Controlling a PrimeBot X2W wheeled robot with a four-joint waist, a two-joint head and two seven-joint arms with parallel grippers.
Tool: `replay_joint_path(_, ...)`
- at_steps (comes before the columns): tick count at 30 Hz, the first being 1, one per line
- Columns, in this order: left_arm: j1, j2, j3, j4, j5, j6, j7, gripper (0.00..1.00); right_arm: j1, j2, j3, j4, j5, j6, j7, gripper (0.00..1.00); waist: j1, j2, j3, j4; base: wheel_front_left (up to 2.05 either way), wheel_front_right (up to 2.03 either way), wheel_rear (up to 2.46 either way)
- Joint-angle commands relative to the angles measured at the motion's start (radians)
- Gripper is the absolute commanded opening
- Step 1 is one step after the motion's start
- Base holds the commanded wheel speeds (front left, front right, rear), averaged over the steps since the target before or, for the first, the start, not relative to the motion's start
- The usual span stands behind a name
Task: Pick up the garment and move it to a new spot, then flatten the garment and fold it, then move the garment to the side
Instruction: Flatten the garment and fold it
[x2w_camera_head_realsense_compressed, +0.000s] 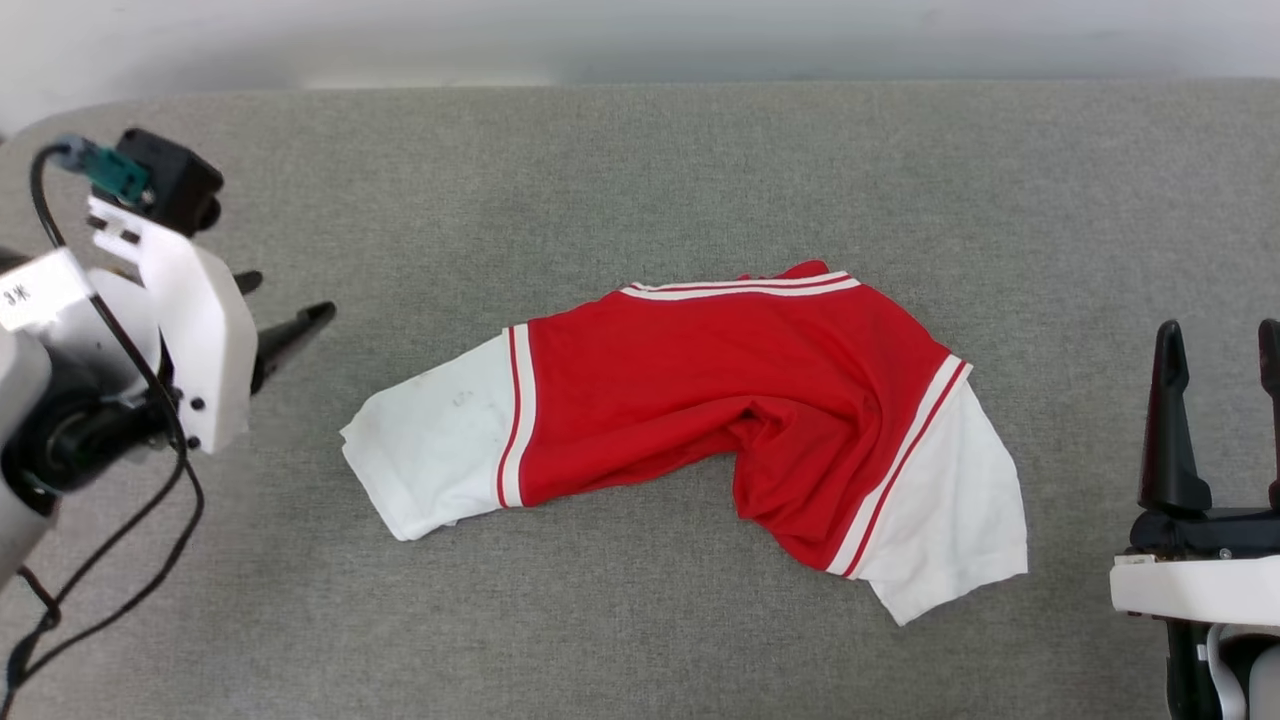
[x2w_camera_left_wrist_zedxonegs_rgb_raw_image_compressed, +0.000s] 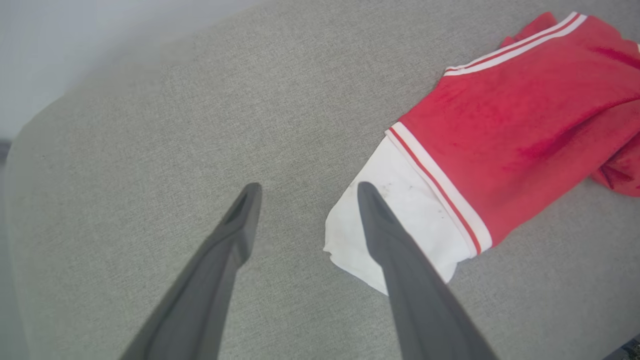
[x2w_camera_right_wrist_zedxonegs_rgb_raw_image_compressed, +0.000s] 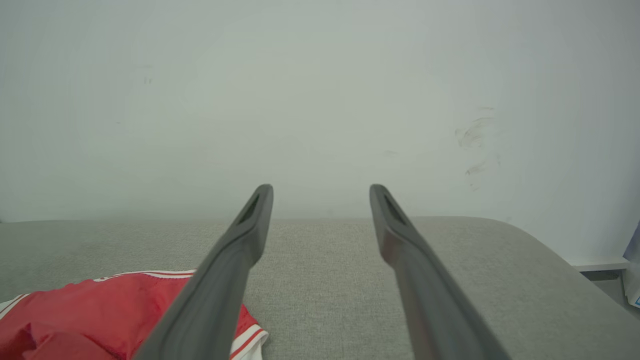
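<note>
We see the garment (x2w_camera_head_realsense_compressed: 700, 400) lying crumpled approx mid-surface on the grey fabric surface (x2w_camera_head_realsense_compressed: 640, 170), red body bunched w/ folds. One white sleeve sits toward the left edge, the other toward the near right corner, and striped trim shows at both sleeves and along the far hem. Left gripper (x2w_camera_head_realsense_compressed: 290, 300) is by the left edge, fingers spread wide, nothing btwn them, aimed at the left sleeve but not touching per head view. In the left wrist view, left gripper (x2w_camera_left_wrist_zedxonegs_rgb_raw_image_compressed: 308, 187) frames bare surface just beside the sleeve. Right gripper (x2w_camera_head_realsense_compressed: 1220, 335) is at the right edge, fingers wide apart, empty, clear of the garment. Pale wall (x2w_camera_right_wrist_zedxonegs_rgb_raw_image_compressed: 320, 100) is behind the far edge.
</note>
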Motion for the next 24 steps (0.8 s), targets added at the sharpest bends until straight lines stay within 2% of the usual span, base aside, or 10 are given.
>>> replay_joint_path(1, -0.021, 0.006, 0.002, 0.007, -0.005, 0.003, 0.025, 1.0, -0.012, 0.001, 0.005, -0.004, 0.003, 0.0, -0.002, 1.0, 0.0001, 0.0, 0.014, -0.005, 0.0, 0.0, 0.0)
replay_joint_path(11, -0.045, -0.048, -0.078, 0.114, -0.006, -0.018, 0.184, 1.0, -0.043, 0.001, 0.015, -0.009, 0.001, 0.0, -0.002, 1.0, 0.0001, 0.0, 0.07, -0.04, 0.0, 0.0, 0.0)
replay_joint_path(23, 0.055, -0.152, -0.169, 0.316, -0.01, -0.063, 0.183, 1.0, -0.049, 0.001, 0.013, -0.009, -0.004, 0.0, -0.002, 1.0, 0.0001, 0.0, 0.088, -0.069, 0.0, 0.0, 0.0)
replay_joint_path(24, 0.056, -0.159, -0.173, 0.323, -0.006, -0.065, 0.175, 0.55, -0.047, 0.001, 0.011, -0.009, -0.005, 0.0, -0.002, 1.0, 0.0001, 0.0, 0.086, -0.067, 0.0, 0.0, 0.0)
